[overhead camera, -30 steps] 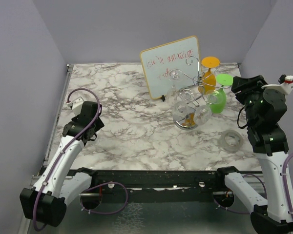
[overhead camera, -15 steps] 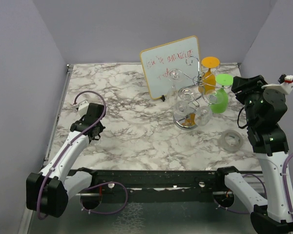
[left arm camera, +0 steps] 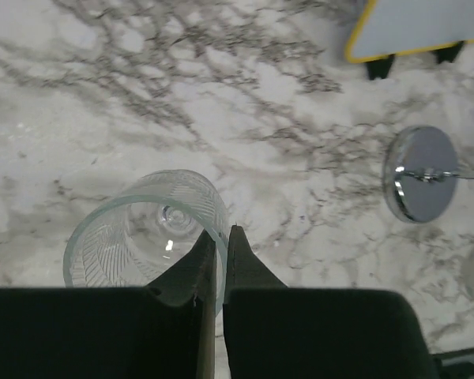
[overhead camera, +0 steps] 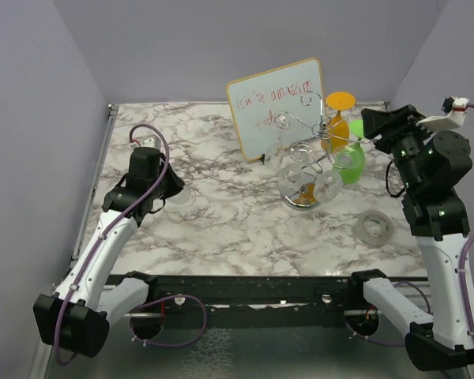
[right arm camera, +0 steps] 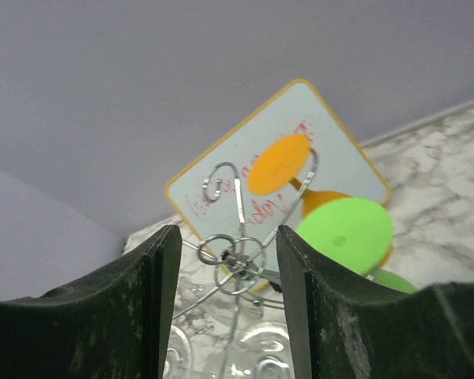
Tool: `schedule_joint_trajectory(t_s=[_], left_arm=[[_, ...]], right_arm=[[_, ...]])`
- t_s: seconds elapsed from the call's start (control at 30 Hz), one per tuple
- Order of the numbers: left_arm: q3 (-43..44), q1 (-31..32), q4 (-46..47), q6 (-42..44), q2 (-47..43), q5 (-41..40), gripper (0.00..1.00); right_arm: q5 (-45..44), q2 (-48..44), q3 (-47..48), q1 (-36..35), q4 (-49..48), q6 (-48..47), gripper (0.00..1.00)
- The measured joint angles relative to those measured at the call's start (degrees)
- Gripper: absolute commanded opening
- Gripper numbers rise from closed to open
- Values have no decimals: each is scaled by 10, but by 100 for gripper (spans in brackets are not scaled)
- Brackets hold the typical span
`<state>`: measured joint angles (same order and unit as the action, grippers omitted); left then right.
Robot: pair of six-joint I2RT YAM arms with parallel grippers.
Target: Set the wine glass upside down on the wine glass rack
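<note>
Clear wine glass [left arm camera: 141, 230] sits mouth-up, well left of the silver wire rack [left arm camera: 419, 186].

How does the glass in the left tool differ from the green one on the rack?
Colour: the clear glass is see-through with fine ribs; the green glass is bright green.
Pose: the clear glass shows its open mouth to the left wrist camera; the green glass hangs upside down, foot uppermost.
Support: the left tool pinches the clear glass by its rim, apart from the wine glass rack, which carries the green glass.
</note>
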<state>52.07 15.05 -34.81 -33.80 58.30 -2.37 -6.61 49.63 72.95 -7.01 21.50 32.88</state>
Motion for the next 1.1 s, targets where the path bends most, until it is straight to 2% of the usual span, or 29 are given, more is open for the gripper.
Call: schedule_joint_trajectory(t_s=[0.1,0.2,0.33,0.43,0.7,1.1], left_arm=[[20,0,37,-2,-11,63,0],[30,0,81,-15,-18,107,0],[31,0,145,-50,-33,141,0],[31,0,207,-87,-51,157,0],[30,0,355,-167,-83,156,0],[6,0,507,-218,-175,7,0]], right_arm=[[83,27,21,0,-30,-9,60],[169,54,30,0,-74,0,68],[272,97,30,0,-141,42,73],[311,132,38,-21,-189,72,75],[268,265,191,-242,-192,50,75],[103,355,231,-408,-221,112,75]])
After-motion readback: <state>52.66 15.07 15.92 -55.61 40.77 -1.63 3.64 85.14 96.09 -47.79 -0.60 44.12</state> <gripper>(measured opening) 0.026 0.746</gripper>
